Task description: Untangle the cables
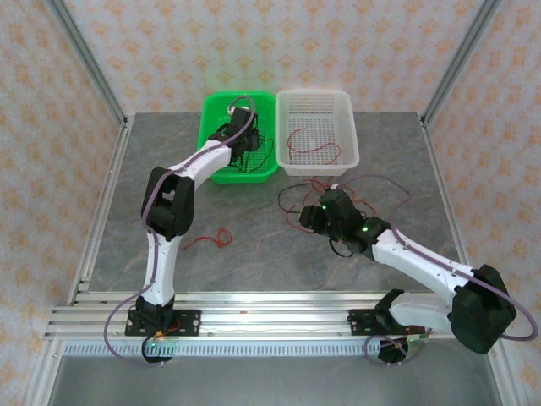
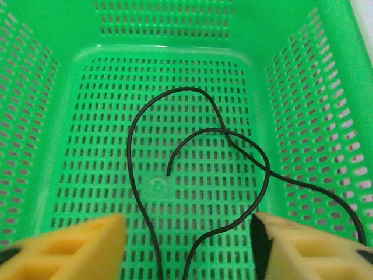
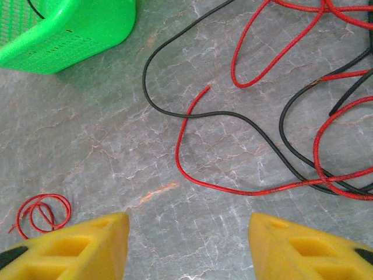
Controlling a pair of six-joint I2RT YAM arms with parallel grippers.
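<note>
A tangle of red and black cables [image 1: 338, 188] lies on the table in front of the white basket [image 1: 350, 118]. In the right wrist view a red cable [image 3: 245, 189] and a black cable [image 3: 169, 111] curve across the table ahead of my right gripper [image 3: 189, 245], which is open with bare table between its fingers. My left gripper [image 2: 189, 248] hangs open inside the green basket [image 2: 52, 146], just above a looped black cable [image 2: 263, 175] resting on the basket floor. One red cable [image 1: 314, 153] lies in the white basket.
A small coiled red cable [image 1: 213, 238] sits alone on the table to the left, and appears as the red coil [image 3: 41, 211] beside my right gripper's left finger. The green basket's corner [image 3: 76, 29] stands close ahead on the left. Patterned walls enclose the table.
</note>
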